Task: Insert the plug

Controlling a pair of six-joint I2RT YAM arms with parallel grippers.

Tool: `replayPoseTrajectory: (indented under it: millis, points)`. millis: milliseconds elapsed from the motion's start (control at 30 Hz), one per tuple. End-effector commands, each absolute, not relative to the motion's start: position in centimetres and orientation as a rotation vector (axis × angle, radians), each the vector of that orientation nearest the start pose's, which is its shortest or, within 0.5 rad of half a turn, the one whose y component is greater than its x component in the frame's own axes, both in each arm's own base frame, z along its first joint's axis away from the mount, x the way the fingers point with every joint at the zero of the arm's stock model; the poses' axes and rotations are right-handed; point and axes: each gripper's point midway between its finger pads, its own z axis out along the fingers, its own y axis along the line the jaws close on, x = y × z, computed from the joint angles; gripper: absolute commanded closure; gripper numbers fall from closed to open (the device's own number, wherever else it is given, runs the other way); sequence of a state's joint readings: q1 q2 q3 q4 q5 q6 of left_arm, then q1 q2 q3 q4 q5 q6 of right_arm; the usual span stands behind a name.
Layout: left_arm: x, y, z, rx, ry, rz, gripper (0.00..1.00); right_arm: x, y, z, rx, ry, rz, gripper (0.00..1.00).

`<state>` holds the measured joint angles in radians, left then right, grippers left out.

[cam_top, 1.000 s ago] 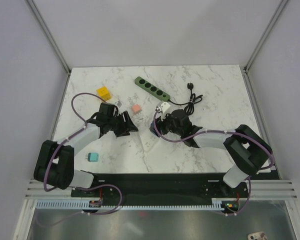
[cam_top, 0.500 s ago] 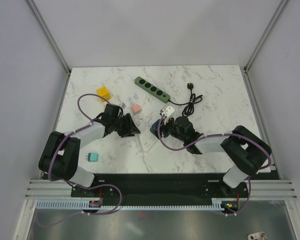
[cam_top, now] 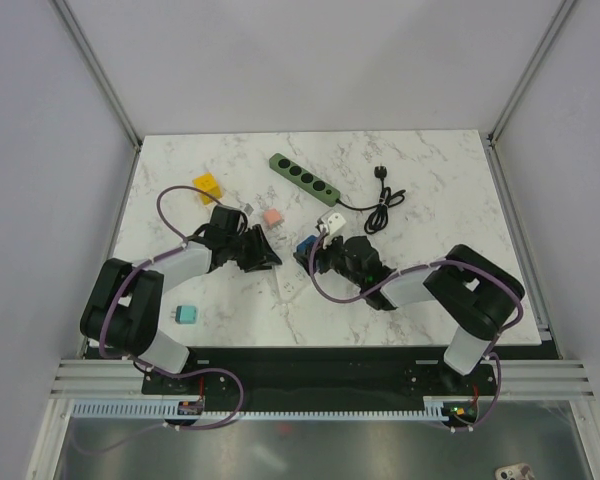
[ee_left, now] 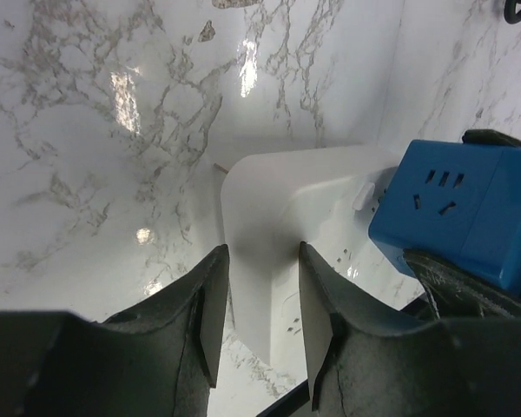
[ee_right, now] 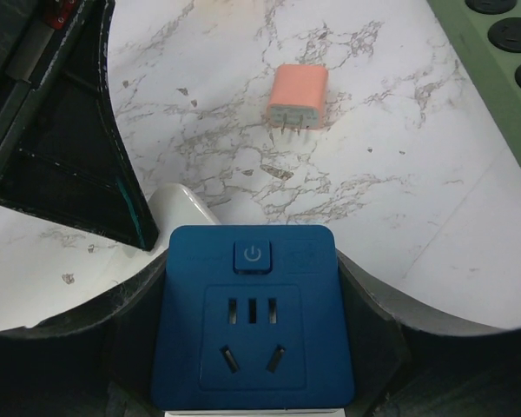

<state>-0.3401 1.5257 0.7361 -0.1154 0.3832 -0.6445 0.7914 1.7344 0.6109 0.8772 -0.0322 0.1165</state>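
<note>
Evidently, within the last second the right hand [cam_top: 325, 252], clamped on the blue cube plug [ee_right: 253, 321], had shifted left to the white power strip [ee_left: 278, 200] on the tabletop [cam_top: 430, 170]. The left hand [ee_left: 259, 321] gripped the strip's end, steadying it. Seating looked imminent but not done.

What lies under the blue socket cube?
A white socket strip lies beneath the blue socket cube, which the right tool holds. The cube's underside and any pins are hidden.
</note>
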Motion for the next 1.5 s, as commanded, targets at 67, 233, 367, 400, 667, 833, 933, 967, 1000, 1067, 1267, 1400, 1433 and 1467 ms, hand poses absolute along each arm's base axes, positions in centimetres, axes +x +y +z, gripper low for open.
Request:
replayPoseTrajectory:
  millis: [67,233,367,400,667,833,933,967,1000,1067,1267,1400,1433,1467]
  points:
    - [28.3,-17.9,2.1,-0.288,2.663,-0.721,0.58,23.9,26.5,-3.6,-0.658,2.112,0.488,1.00]
    - [28.1,-17.9,1.9,-0.289,2.674,-0.710,0.59,23.8,26.2,-2.9,-0.618,2.017,0.477,1.00]
    - [27.8,-17.8,1.9,-0.291,2.678,-0.709,0.60,23.2,25.7,-2.7,-0.587,1.951,0.423,1.00]
    - [27.6,-17.8,1.9,-0.288,2.680,-0.708,0.61,23.1,25.5,-3.1,-0.578,1.945,0.414,1.00]
    - [27.2,-18.1,2.4,-0.273,2.674,-0.730,0.64,22.4,25.1,-5.9,-0.579,2.020,0.331,1.00]
    - [27.1,-18.1,2.8,-0.266,2.665,-0.729,0.65,22.7,26.4,-6.5,-0.679,2.096,0.267,1.00]
    - [27.0,-18.0,2.5,-0.271,2.674,-0.725,0.68,22.7,26.5,-6.7,-0.673,2.090,0.271,1.00]
    - [27.0,-18.0,2.4,-0.270,2.675,-0.722,0.68,22.5,26.0,-7.2,-0.669,2.098,0.244,1.00]
    - [26.9,-17.9,2.2,-0.275,2.681,-0.718,0.69,22.3,26.0,-7.4,-0.673,2.094,0.234,1.00]
    - [26.8,-17.9,2.1,-0.278,2.686,-0.712,0.71,22.0,25.5,-8.2,-0.674,2.081,0.164,1.00]
    - [26.8,-18.3,2.0,-0.287,2.692,-0.735,0.74,21.5,24.9,-9.7,-0.657,2.078,0.079,1.00]
    - [26.5,-18.4,1.9,-0.292,2.694,-0.737,0.76,21.4,24.9,-10.7,-0.719,2.107,0.013,1.00]
    - [26.5,-18.4,1.8,-0.296,2.697,-0.737,0.76,21.4,24.8,-11.0,-0.730,2.120,-0.011,1.00]
    - [26.4,-18.4,1.7,-0.296,2.699,-0.739,0.77,21.3,25.0,-10.8,-0.740,2.117,-0.013,1.00]
